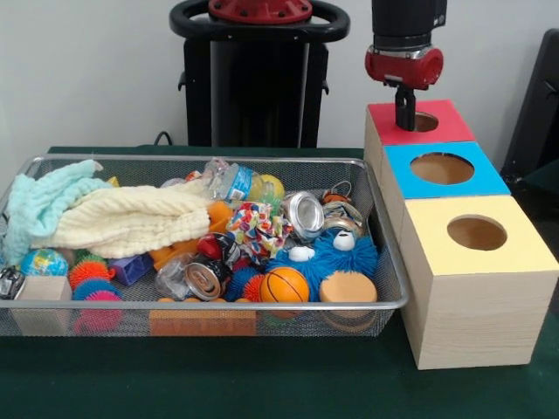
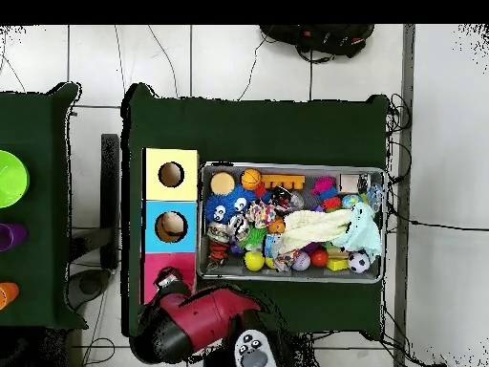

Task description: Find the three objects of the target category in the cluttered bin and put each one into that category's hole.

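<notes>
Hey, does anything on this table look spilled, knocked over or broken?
Nothing stands out. The wire bin is crowded, but everything stays inside it, and the three boxes stand in a straight row beside it.

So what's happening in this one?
A Sawyer arm is sorting items from a cluttered wire bin into three wooden boxes with holes on top. Right now its gripper hangs directly over the red box, at its hole, well clear of the bin. Whether it holds anything cannot be told. The blue box and yellow box stand in a row beside it. The bin holds towels, crushed cans, balls, spiky toys and a blue furry toy.
</notes>
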Robot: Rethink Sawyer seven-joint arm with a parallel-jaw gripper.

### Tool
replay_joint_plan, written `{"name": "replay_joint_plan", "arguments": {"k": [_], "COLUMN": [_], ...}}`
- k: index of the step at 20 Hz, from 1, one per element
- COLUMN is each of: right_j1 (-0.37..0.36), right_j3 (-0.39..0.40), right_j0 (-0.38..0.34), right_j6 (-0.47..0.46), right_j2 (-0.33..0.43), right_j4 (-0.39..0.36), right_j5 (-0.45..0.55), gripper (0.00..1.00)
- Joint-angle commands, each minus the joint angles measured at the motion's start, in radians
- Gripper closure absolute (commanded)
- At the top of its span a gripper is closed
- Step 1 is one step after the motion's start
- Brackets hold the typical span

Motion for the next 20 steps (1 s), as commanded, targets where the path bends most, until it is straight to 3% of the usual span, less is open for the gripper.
{"name": "replay_joint_plan", "arguments": {"k": [1, 2, 4, 6, 10, 14, 17, 20], "right_j1": [-0.297, -0.380, -0.474, -0.524, -0.551, -0.519, -0.319, -0.179], "right_j3": [0.146, 0.157, 0.167, 0.177, 0.179, 0.170, 0.180, 0.118], "right_j0": [-0.211, -0.238, -0.291, -0.324, -0.312, -0.282, -0.297, -0.262], "right_j6": [-0.086, -0.120, -0.176, -0.230, -0.288, -0.292, -0.264, -0.201], "right_j2": [0.251, 0.302, 0.375, 0.409, 0.377, 0.329, 0.295, 0.190], "right_j4": [0.325, 0.432, 0.575, 0.667, 0.723, 0.674, 0.452, 0.194], "right_j5": [0.390, 0.502, 0.639, 0.704, 0.733, 0.696, 0.445, 0.325], "gripper": [1.00, 1.00, 1.00, 1.00, 1.00, 1.00, 1.00, 1.00]}}
